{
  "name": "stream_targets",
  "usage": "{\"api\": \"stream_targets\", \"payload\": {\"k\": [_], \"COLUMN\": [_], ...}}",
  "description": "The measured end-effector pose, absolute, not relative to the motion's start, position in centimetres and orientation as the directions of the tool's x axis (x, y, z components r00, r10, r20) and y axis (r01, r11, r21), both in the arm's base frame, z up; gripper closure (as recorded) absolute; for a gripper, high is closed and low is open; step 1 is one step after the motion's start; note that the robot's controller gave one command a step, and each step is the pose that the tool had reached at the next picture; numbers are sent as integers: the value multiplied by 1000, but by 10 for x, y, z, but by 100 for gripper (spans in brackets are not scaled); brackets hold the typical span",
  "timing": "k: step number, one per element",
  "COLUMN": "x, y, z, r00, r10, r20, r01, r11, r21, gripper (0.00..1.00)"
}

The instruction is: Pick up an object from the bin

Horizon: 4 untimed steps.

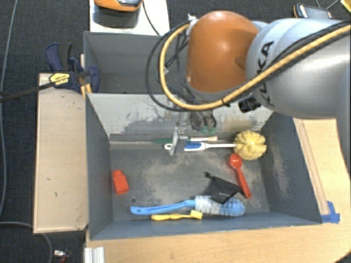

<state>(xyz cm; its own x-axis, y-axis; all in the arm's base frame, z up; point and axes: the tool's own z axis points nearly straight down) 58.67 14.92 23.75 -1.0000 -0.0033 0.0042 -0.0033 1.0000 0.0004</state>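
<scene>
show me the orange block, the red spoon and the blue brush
orange block (120,182): camera view, middle of the block.
red spoon (235,161): camera view, on its bowl.
blue brush (164,207): camera view, on its handle.

Bare bin floor (159,171) is lying open around centre-left. An orange block (119,182), blue brush (186,206) and red spoon (239,174) are bordering it.

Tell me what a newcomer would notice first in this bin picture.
The round orange cover on the arm's wrist dominates the top, its hand hanging by the handle end of a white-handled brush with a round yellow head at the back of the grey metal bin. A long blue bottle brush lies along the front wall, and a small orange block sits at the left.
</scene>
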Motion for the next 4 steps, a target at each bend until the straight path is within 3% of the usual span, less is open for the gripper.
{"api": "stream_targets", "payload": {"k": [1,2,3,4], "x": [588,507,483,475], "y": [148,98,116,37], "z": [243,108,155,99], "r00": [-1000,-989,-953,-940], "r10": [2,-149,-303,-342], "r20": [-4,-6,-17,1], "r01": [2,-149,-304,-342], "r11": [1000,989,953,940], "r21": [2,1,0,-2], "gripper": [0,0,0,0]}}
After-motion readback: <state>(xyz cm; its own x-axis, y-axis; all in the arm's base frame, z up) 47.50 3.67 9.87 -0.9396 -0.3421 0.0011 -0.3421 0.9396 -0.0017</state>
